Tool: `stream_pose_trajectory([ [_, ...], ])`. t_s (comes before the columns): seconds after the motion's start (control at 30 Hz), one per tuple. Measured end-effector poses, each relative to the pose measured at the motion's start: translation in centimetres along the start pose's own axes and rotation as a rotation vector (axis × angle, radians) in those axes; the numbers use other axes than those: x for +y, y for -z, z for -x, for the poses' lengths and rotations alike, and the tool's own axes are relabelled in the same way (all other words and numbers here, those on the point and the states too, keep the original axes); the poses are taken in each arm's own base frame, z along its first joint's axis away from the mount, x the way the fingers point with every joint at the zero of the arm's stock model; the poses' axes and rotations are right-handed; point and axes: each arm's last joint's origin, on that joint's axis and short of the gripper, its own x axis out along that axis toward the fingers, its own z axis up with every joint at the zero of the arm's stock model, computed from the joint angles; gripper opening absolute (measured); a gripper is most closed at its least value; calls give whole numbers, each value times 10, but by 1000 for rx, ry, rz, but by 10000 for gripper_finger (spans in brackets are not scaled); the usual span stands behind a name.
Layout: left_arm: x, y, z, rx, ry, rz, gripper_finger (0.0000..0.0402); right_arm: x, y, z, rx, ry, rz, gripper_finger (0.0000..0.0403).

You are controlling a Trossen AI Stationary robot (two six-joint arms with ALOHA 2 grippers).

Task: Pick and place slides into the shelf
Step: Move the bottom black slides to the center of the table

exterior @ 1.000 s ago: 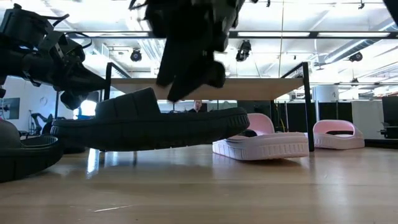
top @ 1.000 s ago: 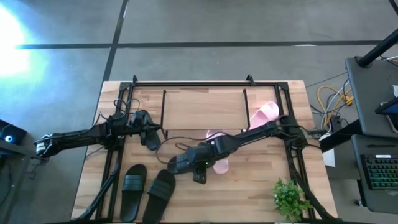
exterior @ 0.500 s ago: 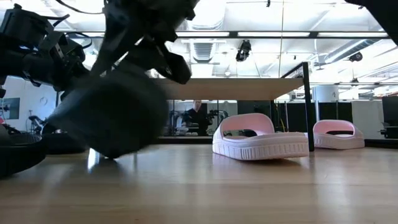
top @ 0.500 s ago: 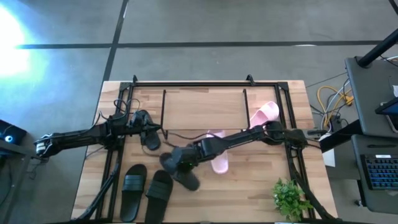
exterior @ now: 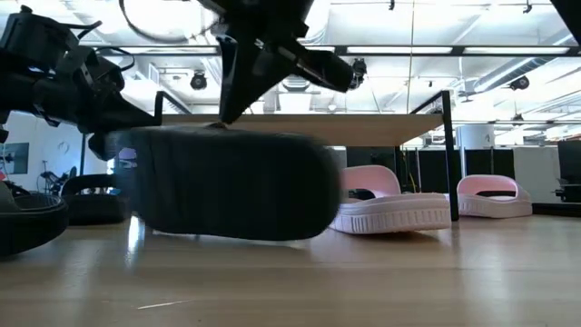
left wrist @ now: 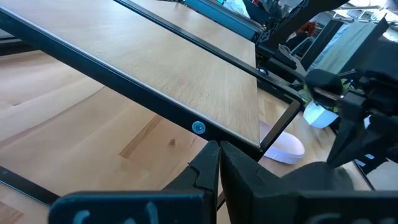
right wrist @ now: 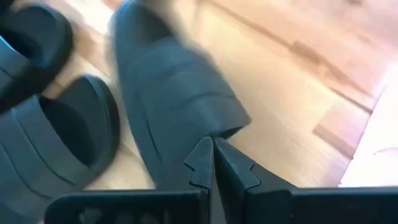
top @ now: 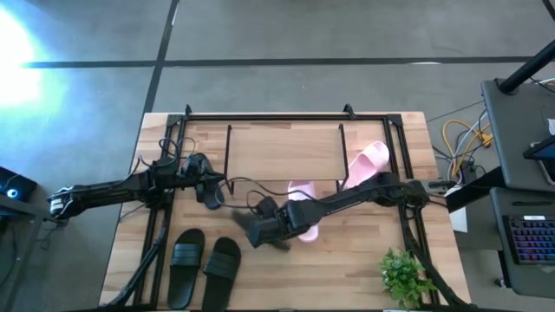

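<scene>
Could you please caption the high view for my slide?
Right gripper grips a black slide near the shelf; left gripper waits.

Overhead, table-level and two close wrist views, all but the right wrist one sharing the shelf (top: 284, 152).

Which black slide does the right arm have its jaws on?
The black slide at the table's middle, beside the near pink slide, pinched by the right gripper. The black pair lies untouched at the front.
</scene>
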Motion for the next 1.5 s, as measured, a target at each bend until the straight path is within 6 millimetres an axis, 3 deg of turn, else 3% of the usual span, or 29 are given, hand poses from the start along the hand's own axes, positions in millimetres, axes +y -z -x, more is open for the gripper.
stream_pose_trajectory([
  [0.27,0,0,0,0,0,0,0,8,-11,18,-100,-23,63,9],
  [0.67,0,0,0,0,0,0,0,13,-11,16,17,-134,156,9],
  [0.9,0,0,0,0,0,0,0,6,-8,-16,39,-49,151,9],
  [1.07,0,0,0,0,0,0,0,9,-5,-28,81,-79,156,9],
  [1.5,0,0,0,2,-2,0,0,21,1,-27,201,-267,214,8],
])
